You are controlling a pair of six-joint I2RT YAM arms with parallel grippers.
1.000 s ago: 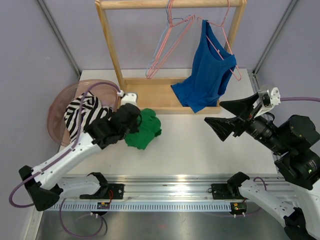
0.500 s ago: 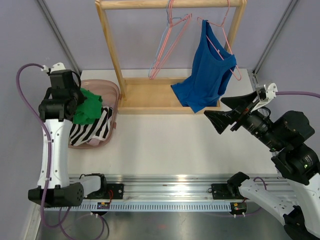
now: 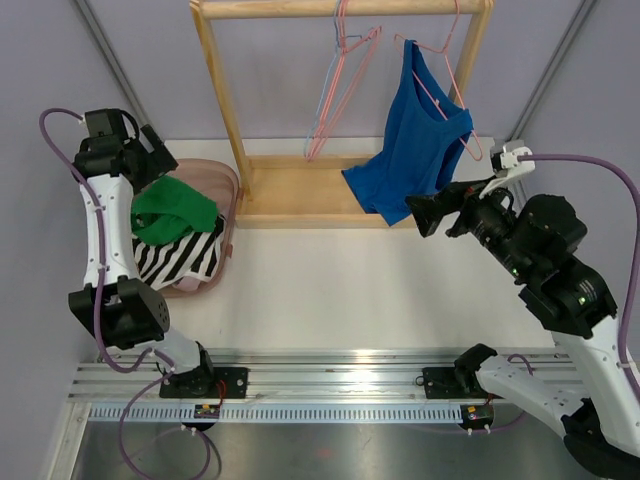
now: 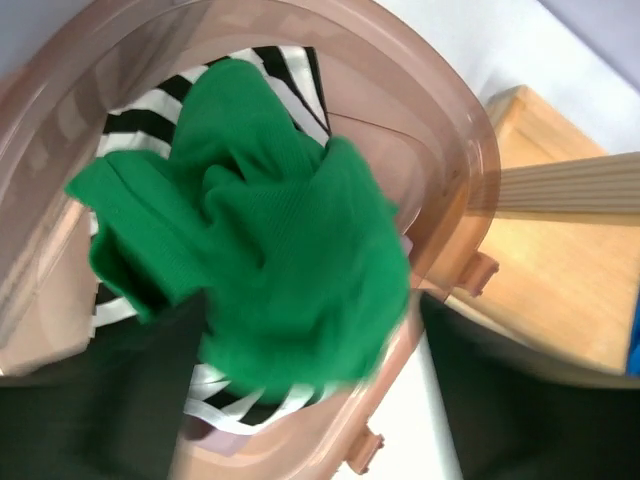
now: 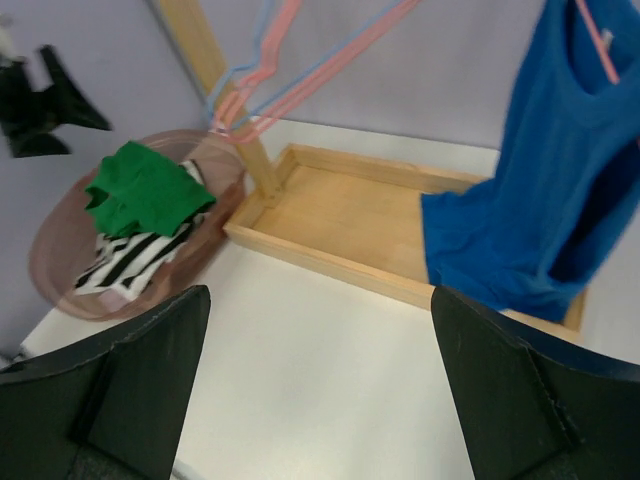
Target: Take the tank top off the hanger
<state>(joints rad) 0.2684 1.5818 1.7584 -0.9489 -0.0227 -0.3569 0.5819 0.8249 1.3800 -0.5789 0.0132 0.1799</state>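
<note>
Some of the tank top [image 5: 540, 170] runs off the right wrist view.

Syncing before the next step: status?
Left end effector open over basket, empty. Right end effector open, facing tank top, empty. Tank top hangs on hanger. Nothing between.

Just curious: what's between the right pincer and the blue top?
Between right pincer and blue top, the right wrist view shows only bare table and the rack's wooden base.
</note>
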